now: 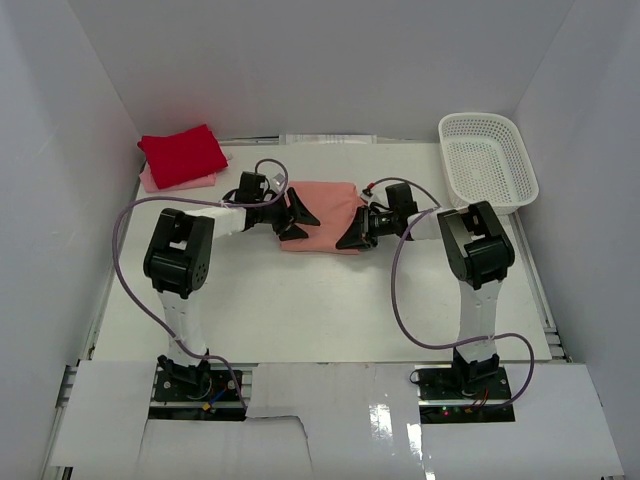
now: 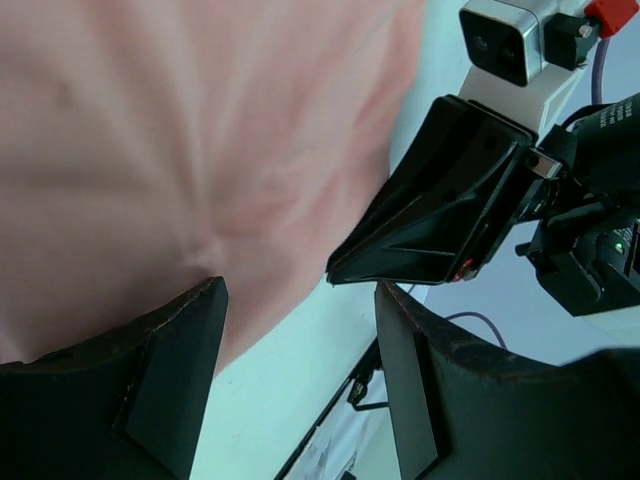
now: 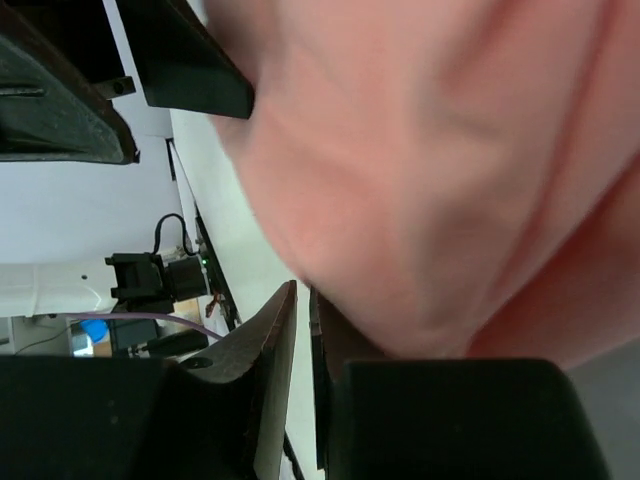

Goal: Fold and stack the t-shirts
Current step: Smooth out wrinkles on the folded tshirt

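Three tees on the counter (image 1: 300, 310). The salmon-pink t-shirt (image 1: 322, 215) is folded into a soft, creased rectangle mid-frame. The bright red t-shirt (image 1: 183, 155) sits folded on the pale pink t-shirt (image 1: 152, 181) at upper left. One white lattice basket (image 1: 452, 160), upper right. Two tools: the left tool (image 1: 303, 224) is spread wide at the salmon shirt's left edge. The right tool (image 1: 352, 240) is pinched narrow at its lower right corner, and I can't tell if it has any cloth.

- My left arm (image 1: 180, 255) stands elbow-up, forearm reaching right toward the middle.
- My left gripper (image 2: 298, 290) is spread wide, its fingers well apart.
- My right arm (image 1: 478, 250) mirrors it, forearm reaching left.
- My right gripper (image 3: 303, 300) is almost closed, with only a thin slit between its fingers.
- Both grippers point at each other, near but apart.
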Robot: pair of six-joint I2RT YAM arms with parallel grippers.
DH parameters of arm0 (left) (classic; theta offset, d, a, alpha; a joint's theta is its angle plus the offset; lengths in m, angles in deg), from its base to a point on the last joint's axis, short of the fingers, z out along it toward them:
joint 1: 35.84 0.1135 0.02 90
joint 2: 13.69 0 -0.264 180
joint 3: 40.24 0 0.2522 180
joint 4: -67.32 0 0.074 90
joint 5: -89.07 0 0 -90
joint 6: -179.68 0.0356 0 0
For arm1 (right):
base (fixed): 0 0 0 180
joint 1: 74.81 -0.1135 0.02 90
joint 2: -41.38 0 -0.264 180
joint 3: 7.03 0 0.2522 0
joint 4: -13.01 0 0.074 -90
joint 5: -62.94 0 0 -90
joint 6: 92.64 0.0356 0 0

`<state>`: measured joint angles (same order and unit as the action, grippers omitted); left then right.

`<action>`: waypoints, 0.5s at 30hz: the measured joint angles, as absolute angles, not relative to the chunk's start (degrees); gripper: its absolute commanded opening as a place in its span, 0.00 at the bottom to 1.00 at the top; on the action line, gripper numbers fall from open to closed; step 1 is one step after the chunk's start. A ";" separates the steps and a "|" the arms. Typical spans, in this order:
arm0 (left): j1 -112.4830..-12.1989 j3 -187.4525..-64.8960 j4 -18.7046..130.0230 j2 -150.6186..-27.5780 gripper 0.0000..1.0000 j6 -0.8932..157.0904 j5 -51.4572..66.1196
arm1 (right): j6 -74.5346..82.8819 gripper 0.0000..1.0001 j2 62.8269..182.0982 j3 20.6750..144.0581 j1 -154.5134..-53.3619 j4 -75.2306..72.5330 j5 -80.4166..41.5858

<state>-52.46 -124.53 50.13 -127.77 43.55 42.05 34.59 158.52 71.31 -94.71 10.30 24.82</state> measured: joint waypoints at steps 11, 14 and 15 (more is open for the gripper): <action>-52.55 -122.73 55.16 -131.40 0.72 42.26 44.52 | 33.30 0.16 162.59 69.14 -94.80 10.65 26.13; -52.57 -121.82 56.12 -131.34 0.72 42.26 44.78 | 32.71 0.16 161.13 68.53 -94.82 8.61 25.30; -52.57 -121.53 56.50 -131.32 0.72 42.26 44.89 | 32.63 0.16 160.64 68.40 -94.82 8.02 25.04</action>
<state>-52.57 -121.53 56.50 -131.32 42.26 44.89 32.63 160.64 68.40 -94.82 8.02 25.04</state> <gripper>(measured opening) 0.714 0.157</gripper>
